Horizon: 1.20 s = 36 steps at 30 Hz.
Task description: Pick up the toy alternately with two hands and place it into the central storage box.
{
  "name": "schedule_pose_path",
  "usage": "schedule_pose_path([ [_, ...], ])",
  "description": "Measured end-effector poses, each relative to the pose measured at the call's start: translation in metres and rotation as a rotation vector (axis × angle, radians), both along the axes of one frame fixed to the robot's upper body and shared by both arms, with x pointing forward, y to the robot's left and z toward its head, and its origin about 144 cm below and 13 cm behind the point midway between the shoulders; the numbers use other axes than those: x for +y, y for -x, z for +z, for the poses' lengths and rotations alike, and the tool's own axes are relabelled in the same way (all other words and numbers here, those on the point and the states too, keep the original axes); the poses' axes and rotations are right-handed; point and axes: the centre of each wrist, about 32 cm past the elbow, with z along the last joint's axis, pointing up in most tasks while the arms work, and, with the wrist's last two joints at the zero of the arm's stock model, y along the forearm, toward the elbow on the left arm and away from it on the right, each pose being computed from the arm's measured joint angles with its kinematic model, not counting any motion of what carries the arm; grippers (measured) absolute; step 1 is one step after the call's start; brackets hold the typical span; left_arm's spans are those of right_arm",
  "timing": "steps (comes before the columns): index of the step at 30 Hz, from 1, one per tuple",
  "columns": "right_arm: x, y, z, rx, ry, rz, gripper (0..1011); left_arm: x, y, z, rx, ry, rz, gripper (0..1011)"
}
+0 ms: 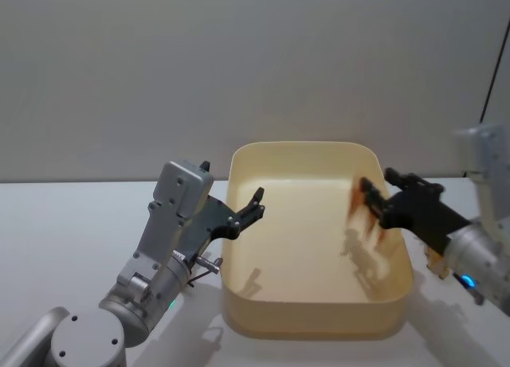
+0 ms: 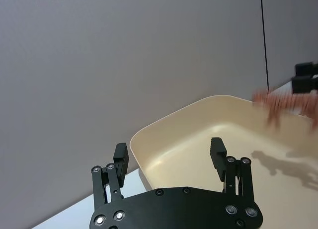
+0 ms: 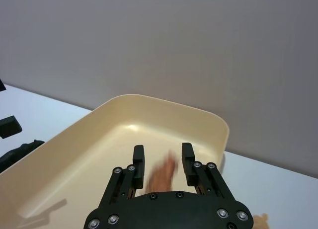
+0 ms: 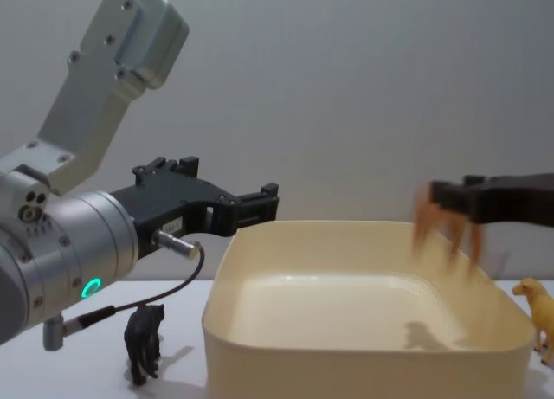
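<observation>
Jaws spread on both — left gripper [image 1: 260,201] at the storage box [image 1: 295,146] rim, right gripper [image 3: 163,151] around a blurred toy [image 3: 163,173].

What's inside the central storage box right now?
Bare floor of the storage box, only shadows. A blurred brown toy hangs above its right side at the right gripper; blur hides whether it is gripped.

No lettering, label, brand, number or sign legible on any surface
</observation>
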Motion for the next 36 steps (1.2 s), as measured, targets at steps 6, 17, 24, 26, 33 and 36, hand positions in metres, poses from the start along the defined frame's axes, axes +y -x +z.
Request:
schedule_pose_path([
  [6,0.014,-0.015,0.001,0.038,0.012,0.041,570,0.000,0.000,0.000,0.000,0.000,0.000,1001],
  [17,0.025,-0.027,0.003,0.066,0.024,0.074,910,0.000,0.000,0.000,0.000,0.000,0.000,1001],
  [24,0.009,-0.021,0.007,0.046,0.010,0.029,1001,0.000,0.000,0.000,0.000,0.000,0.000,1001],
  [26,0.001,-0.017,0.008,0.039,0.005,0.007,1001,0.000,0.000,0.000,0.000,0.000,0.000,1001],
  [33,-0.028,0.003,0.011,0.031,-0.018,-0.066,1001,0.000,0.000,0.000,0.000,0.000,0.000,1001],
  [36,-0.038,0.012,0.012,0.035,-0.022,-0.090,1001,0.000,0.000,0.000,0.000,0.000,0.000,1001],
])
